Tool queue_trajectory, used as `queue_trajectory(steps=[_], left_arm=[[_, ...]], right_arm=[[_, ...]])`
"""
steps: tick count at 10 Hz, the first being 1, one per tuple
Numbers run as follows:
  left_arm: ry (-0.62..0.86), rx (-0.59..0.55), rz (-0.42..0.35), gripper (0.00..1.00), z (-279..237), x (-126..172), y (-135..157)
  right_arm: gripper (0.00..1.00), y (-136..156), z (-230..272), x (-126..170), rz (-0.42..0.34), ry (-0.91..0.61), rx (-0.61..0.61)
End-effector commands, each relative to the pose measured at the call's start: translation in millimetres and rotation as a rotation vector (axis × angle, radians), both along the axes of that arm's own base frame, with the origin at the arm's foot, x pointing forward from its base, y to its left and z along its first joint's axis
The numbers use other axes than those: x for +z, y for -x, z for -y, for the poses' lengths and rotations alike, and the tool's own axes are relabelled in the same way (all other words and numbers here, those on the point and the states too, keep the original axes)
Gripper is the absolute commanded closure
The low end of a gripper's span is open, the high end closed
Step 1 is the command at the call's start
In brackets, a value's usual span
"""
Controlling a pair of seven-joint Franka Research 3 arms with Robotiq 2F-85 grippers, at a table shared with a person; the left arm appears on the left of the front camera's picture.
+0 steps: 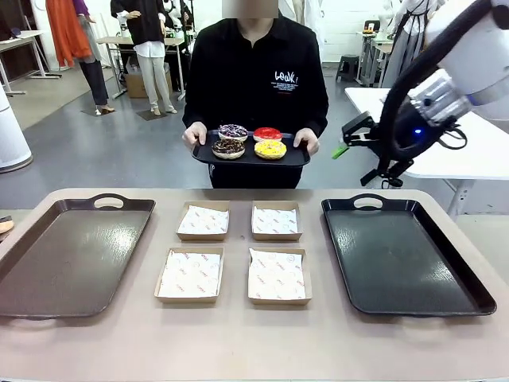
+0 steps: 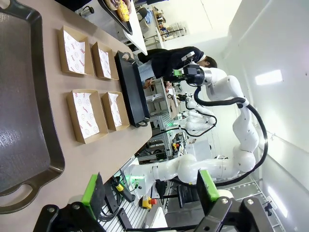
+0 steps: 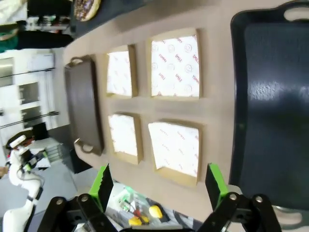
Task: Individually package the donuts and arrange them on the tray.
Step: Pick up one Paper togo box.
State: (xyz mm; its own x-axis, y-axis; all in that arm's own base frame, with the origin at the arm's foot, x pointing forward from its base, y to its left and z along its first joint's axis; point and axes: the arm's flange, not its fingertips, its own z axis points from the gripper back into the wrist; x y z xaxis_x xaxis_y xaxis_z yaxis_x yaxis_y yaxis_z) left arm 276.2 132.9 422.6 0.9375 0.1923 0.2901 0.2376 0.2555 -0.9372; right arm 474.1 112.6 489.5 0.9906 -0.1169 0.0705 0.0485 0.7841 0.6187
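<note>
Both end effectors are wide open and carrying nothing! Left end effector (image 2: 149, 191) has its green pads spread, looking along the counter (image 1: 238, 342). Right end effector (image 3: 159, 186) is spread just as wide, raised on the right side and looking down on the boxes.

Now the donuts: all four sit on a small black serving tray (image 1: 250, 161) that the person (image 1: 254, 72) holds up at the far side, one hand (image 1: 193, 137) at each end, well clear of the counter. Purple donut (image 1: 233, 131) with white sprinkles is at the back left and red donut (image 1: 267, 134) at the back right. Chocolate donut (image 1: 228, 148) is at the front left, yellow donut (image 1: 270, 149) at the front right, all packed close in a two-by-two.

Down on the counter wait four open cardboard boxes, each lined with printed white paper, also two by two with gaps between: far left box (image 1: 203, 221), far right box (image 1: 276, 221), near left box (image 1: 189, 274), near right box (image 1: 277, 276). Flanking them are a big dark brown tray (image 1: 71, 255) on the left and a big black tray (image 1: 402, 255) on the right, each with a handle toward the person
</note>
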Motion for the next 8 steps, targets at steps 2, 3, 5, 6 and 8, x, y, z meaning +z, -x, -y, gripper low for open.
queue_trajectory(steps=[2,3,5,6,8], left_arm=[[0.018,0.003,0.022,0.00,-2.2,1.1,-0.5],[0.018,0.003,0.022,0.00,-2.2,1.1,-0.5],[0.018,0.003,0.022,0.00,-2.2,1.1,-0.5],[0.018,0.003,0.022,0.00,-2.2,1.1,-0.5],[0.018,0.003,0.022,0.00,-2.2,1.1,-0.5]], right_arm=[[0.00,-31.8,-63.9,-26.9,0.057,0.224,-0.063],[0.00,-35.6,-74.8,-37.0,0.070,0.260,-0.055],[0.00,-40.5,-97.1,-67.2,0.086,0.340,-0.037],[0.00,-40.3,-102.1,-78.6,0.107,0.364,-0.022],[0.00,-27.2,-99.1,-90.1,0.161,0.383,0.031]])
